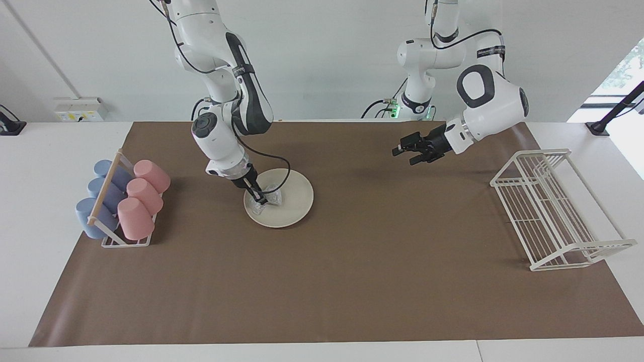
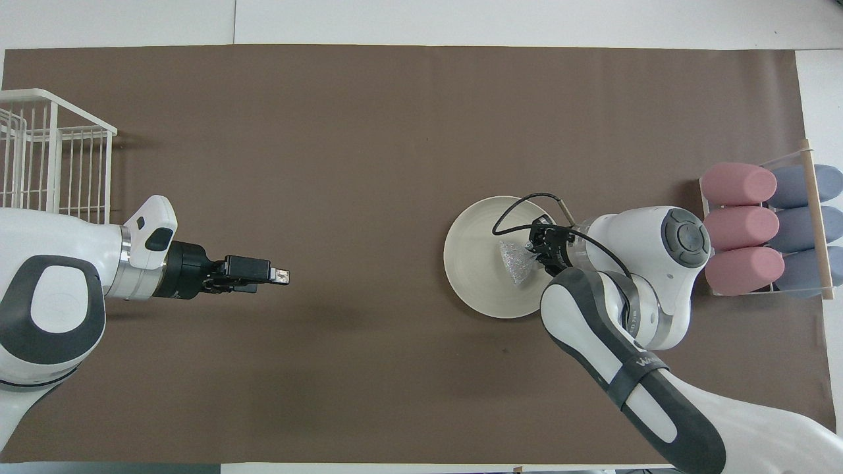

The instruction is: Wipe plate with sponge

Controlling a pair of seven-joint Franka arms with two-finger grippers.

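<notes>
One step is under way: our right gripper (image 1: 261, 197) is clamped on the small silvery-grey wrinkly sponge (image 1: 269, 196), pressing it onto the round cream-white shallow plate (image 1: 294, 193) toward the right arm's end. Most wiping looks left. Our left gripper (image 1: 402, 151) waits, fingers apart.

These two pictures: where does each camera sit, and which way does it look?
Facing view: high across the table, looking at both robots; whole arms show, right gripper pressing the silvery-grey sponge on the round cream plate.
Overhead view: above the robots, looking down; forearms, left gripper.
Shared: plate, sponge, both grippers.
</notes>
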